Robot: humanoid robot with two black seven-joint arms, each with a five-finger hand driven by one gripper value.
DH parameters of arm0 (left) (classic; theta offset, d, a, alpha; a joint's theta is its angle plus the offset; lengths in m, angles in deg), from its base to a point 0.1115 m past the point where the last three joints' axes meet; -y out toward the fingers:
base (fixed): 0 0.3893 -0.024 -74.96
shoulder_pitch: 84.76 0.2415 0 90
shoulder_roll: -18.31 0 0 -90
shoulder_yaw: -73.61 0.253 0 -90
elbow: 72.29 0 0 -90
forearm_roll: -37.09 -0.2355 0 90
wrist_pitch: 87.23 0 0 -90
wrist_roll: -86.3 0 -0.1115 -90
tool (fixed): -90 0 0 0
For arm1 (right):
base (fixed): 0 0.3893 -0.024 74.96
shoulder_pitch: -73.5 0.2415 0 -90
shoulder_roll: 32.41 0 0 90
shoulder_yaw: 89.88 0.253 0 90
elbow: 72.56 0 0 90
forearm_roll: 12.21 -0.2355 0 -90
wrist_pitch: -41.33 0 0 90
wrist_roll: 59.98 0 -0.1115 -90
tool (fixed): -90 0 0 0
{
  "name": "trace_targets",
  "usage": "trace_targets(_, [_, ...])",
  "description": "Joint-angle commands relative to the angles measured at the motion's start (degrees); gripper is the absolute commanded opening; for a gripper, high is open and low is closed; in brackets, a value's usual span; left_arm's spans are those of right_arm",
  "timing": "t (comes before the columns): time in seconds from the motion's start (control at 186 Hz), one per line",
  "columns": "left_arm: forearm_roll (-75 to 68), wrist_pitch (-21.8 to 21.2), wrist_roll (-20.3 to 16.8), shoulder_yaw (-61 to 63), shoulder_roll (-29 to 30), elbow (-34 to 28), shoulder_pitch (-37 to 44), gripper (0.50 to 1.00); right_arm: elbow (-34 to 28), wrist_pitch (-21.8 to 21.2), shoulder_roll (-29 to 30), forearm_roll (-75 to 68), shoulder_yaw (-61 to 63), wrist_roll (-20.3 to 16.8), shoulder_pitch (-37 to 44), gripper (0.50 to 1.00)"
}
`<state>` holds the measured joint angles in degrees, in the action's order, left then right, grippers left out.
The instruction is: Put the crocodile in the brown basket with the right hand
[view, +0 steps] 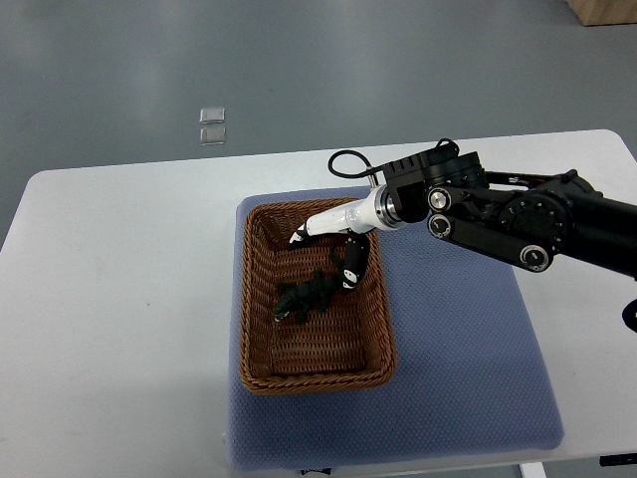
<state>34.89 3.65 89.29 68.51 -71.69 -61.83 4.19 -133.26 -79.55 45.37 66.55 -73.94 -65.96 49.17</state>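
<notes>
I see the small dark-green toy crocodile (304, 297) lying inside the brown woven wicker basket (318, 379). My right hand (338, 239) hovers over its tail, fingers spread, seemingly gripping nothing. It looks light and rubbery, so mid-body suits gripping.

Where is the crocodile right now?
In the top view, the crocodile lies inside the brown basket, near its middle on the woven floor, right beside the right hand reaching in from the picture's right.

Even bright light, soft shadows, sharp focus
</notes>
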Motion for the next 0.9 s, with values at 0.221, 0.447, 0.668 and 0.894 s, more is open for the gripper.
trace_targets(0.221, [0.0, 0.0, 0.0, 0.0, 0.0, 0.0, 0.0, 1.0, 1.2, 1.0, -4.7, -21.6, 23.1, 0.7, -6.1, 0.928])
trace_targets(0.447, [0.0, 0.0, 0.0, 0.1, 0.0, 0.0, 0.0, 1.0, 8.6, 2.0, -2.8, -47.6, 42.0, 4.1, -15.7, 0.928])
trace_targets(0.668, [0.0, 0.0, 0.0, 0.1, 0.0, 0.2, 0.0, 1.0, 20.8, 7.8, 1.9, -67.8, 50.2, 11.7, -20.2, 0.928])
trace_targets(0.894, [0.0, 0.0, 0.0, 0.2, 0.0, 0.3, 0.0, 1.0, 31.1, 7.4, 3.4, -80.0, 50.7, 17.3, -22.2, 0.93])
